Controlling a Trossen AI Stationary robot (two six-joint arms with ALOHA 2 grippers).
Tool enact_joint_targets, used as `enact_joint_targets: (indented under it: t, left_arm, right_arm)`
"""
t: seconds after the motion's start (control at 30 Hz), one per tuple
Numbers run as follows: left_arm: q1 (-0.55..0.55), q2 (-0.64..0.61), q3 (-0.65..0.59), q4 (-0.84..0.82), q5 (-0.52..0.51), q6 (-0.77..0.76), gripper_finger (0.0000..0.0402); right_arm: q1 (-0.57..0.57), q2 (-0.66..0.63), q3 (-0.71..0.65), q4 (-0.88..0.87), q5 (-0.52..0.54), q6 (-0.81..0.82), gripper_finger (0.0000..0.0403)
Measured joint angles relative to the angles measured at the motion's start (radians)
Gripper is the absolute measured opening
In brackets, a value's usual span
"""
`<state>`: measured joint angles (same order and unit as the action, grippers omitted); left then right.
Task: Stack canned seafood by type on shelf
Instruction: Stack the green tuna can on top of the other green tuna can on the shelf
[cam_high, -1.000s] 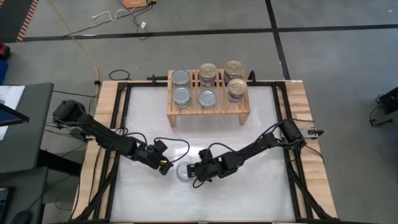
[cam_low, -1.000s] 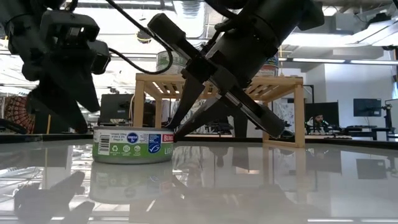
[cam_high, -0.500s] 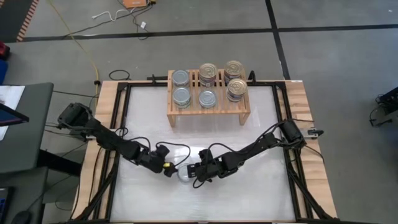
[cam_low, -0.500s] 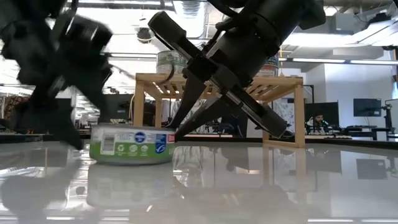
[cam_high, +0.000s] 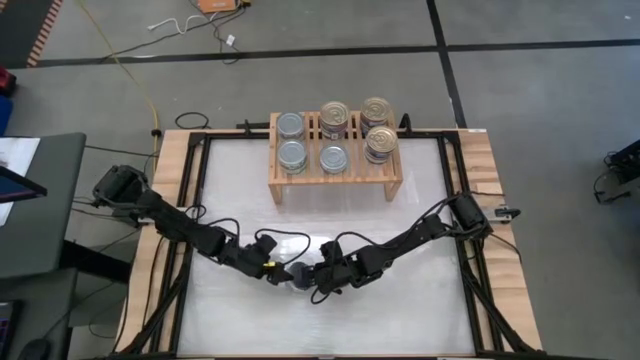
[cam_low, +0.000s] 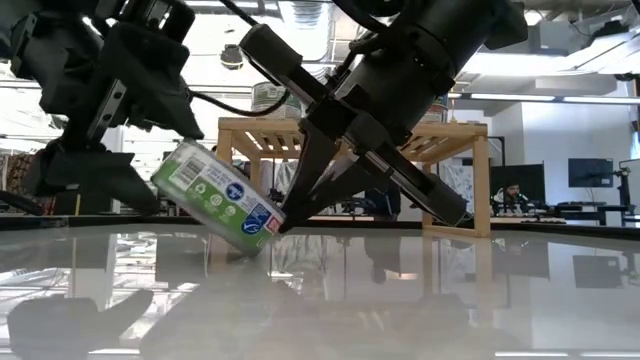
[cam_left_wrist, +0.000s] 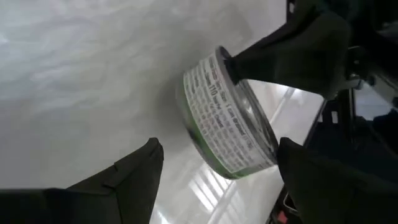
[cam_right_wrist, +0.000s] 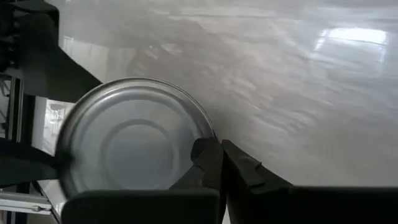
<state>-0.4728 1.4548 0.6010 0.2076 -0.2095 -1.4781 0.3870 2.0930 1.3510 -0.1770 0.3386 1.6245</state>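
Risk was slippage: the green-labelled tin (cam_low: 218, 197) sat tilted on the table (cam_high: 400, 300) near its front, propped between the spread-fingered left gripper (cam_low: 150, 165) and the closed right gripper (cam_low: 290, 215), ungripped, well short of the shelf (cam_high: 332, 170).

One shelf (cam_high: 333, 176) stands well beyond both grippers, and six can positions show on its slatted top. Three have silver-grey tops: the back-left can (cam_high: 289, 125), the front-left can (cam_high: 292, 154) and the front-middle can (cam_high: 334, 159). Two have gold tops: the back-middle can (cam_high: 334, 116) and the back-right can (cam_high: 376, 110). The front-right can (cam_high: 380, 140) has a top whose colour I cannot tell. How many tins lie beneath each top is unclear. One more tilted can (cam_low: 218, 196) sits between the left gripper (cam_high: 283, 274) and the right gripper (cam_high: 312, 279). Two arms are in view.
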Motion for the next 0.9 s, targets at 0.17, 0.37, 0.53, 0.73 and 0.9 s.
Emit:
enact_joint_targets:
  t: [0.17, 0.37, 0.53, 0.73, 0.9]
  left_arm:
    - [0.0, 0.042, 0.0, 0.015, 0.027, -0.024, 0.0298]
    - [0.001, 0.179, 0.0, 0.292, 0.092, -0.045, 0.0298]
    - [0.002, 0.233, 0.0, 0.36, 0.146, -0.064, 0.0285]
    - [0.018, 0.225, 0.0, 0.364, 0.164, -0.049, 0.0204]
    - [0.029, 0.225, 0.0, 0.371, 0.182, -0.025, 0.0146]
  right_arm:
    - [0.0, 0.0, 0.0, 0.006, 0.0, -0.003, 0.0027]
    - [0.0, 0.0, 0.0, 0.006, 0.0, -0.006, 0.0027]
    - [0.009, 0.0, 0.0, 0.01, 0.001, -0.003, 0.0027]
    - [0.017, 0.0, 0.0, 0.013, 0.008, -0.007, 0.0031]
    - [0.024, 0.0, 0.0, 0.017, 0.01, -0.008, 0.0032]
